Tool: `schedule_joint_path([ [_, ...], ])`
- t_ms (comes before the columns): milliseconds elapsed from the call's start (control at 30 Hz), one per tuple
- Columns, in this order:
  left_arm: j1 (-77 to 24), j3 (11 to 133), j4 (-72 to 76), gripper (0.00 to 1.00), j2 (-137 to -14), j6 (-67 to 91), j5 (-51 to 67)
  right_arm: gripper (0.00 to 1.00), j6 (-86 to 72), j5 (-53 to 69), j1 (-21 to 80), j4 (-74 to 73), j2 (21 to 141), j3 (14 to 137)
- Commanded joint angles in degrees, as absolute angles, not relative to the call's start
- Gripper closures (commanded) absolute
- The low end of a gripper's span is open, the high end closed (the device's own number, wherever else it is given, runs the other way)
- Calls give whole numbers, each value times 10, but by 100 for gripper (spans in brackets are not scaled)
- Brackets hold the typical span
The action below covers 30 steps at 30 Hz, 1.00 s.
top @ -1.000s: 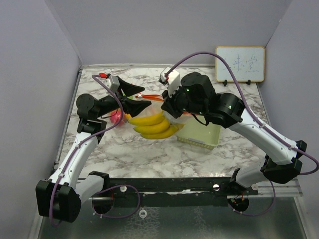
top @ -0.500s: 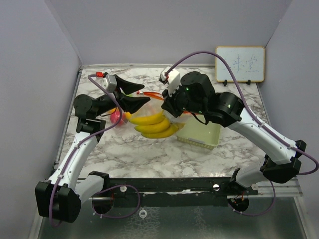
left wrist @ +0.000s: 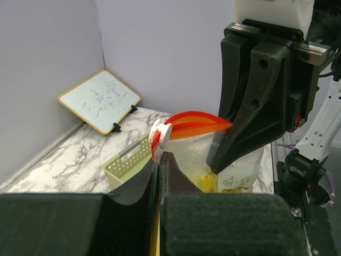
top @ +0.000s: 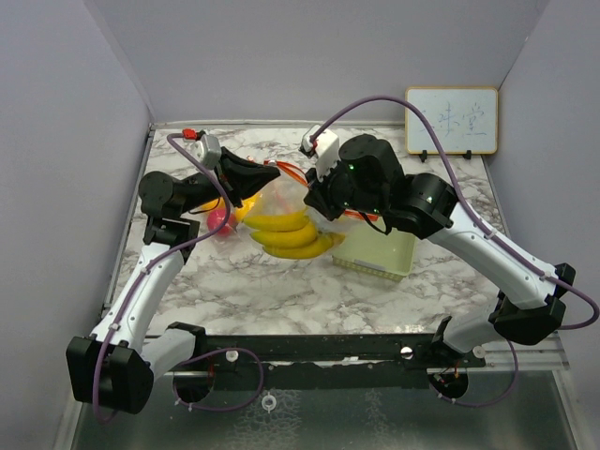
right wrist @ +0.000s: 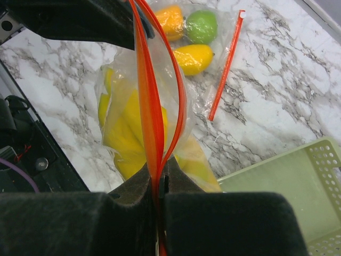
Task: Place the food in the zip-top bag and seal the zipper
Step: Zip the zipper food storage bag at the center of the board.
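Left end effector (left wrist: 160, 160) newly closed on zip-top bag (left wrist: 187, 148) zipper, bananas (top: 286, 236) beneath.

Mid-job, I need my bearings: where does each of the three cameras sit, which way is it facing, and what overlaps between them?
Top external: above and behind the bases, looking down on the marble table; both arms show, meeting over the zip-top bag.
Left wrist: on the left arm, facing across to the whiteboard; left pincer below, right pincer opposite.
Right wrist: looking down the orange zipper at bananas; own fingers at the bottom edge.
Shared: both wrist views show the zipper and green tray.
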<state>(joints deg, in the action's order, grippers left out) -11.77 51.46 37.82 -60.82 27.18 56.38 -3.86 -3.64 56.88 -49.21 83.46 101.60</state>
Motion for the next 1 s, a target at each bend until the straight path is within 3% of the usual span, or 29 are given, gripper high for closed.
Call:
schedule_joint_path([
  [0,-117,534,394,100,-618,297,577,80,-29,-45,567,-475,824,1013],
  [67,-117,528,425,100,-619,317,583,67,-12,-51,567,-474,819,1013],
  [200,-117,525,454,100,-629,342,612,51,25,-55,567,-448,801,1012],
  [433,-117,506,473,100,-648,374,666,45,106,18,567,-325,757,946],
  [733,-117,534,385,100,-650,329,680,53,166,63,565,-211,783,917],
  [900,-117,537,367,100,-648,322,680,81,179,96,557,-195,807,925],
  [967,-118,536,367,100,-646,322,679,83,181,109,554,-193,814,925],
])
